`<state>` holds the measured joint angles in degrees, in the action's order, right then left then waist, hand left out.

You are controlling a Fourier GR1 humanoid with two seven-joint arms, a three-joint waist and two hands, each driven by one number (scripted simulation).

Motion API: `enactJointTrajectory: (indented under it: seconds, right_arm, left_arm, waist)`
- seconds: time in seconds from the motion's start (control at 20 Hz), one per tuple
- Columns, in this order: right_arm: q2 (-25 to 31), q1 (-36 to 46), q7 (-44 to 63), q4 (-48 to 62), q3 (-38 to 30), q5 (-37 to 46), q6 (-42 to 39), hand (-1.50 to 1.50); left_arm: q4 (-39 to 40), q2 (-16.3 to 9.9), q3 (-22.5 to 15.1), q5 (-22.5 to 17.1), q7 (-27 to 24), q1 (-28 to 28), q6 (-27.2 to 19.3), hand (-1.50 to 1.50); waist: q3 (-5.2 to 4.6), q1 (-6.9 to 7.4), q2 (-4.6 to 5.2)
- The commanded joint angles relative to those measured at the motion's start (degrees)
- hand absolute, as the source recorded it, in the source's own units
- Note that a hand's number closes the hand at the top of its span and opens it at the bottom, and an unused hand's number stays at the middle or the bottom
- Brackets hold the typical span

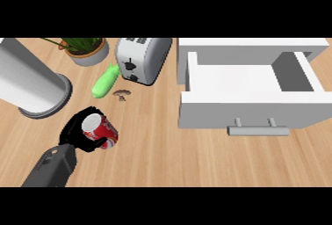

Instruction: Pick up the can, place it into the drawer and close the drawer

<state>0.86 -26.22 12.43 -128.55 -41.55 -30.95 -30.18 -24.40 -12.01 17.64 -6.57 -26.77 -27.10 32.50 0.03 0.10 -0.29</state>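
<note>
1. At the table's (194,162) near left, my left robot hand (76,132) curls round the red can (100,130), ready to carry it.
2. Farther right, the white drawer (250,83) stands pulled open, empty, awaiting it.

Left robot hand (79,132) around can (100,128)

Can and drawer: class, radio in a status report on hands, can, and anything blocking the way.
Left hand curled round red can; right hand out of view. Drawer open, nothing inside. Counter between can and drawer bare.
</note>
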Motion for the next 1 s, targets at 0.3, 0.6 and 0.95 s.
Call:
enactJointTrajectory:
  seconds: [0.3,0.6,0.95]
  right_arm:
    - [-0.8,-0.1,0.6,-2.4,2.1,0.6,2.6,-1.5]
    - [-0.9,1.3,-1.0,0.3,1.0,2.8,1.7,-1.5]
    - [-0.8,-1.4,0.1,-1.8,1.8,-0.7,2.4,-1.5]
  left_arm:
    - [-19.8,11.8,0.9,-6.6,4.2,1.9,-20.3,1.5]
    - [-36.8,12.0,-7.6,-9.0,14.9,1.2,-29.4,1.5]
    - [-50.7,12.0,-15.8,-9.5,25.5,1.9,-39.9,1.5]
  waist:
    - [0.04,0.41,-0.16]
    - [0.05,0.57,-0.15]
    - [-0.01,-0.3,0.13]
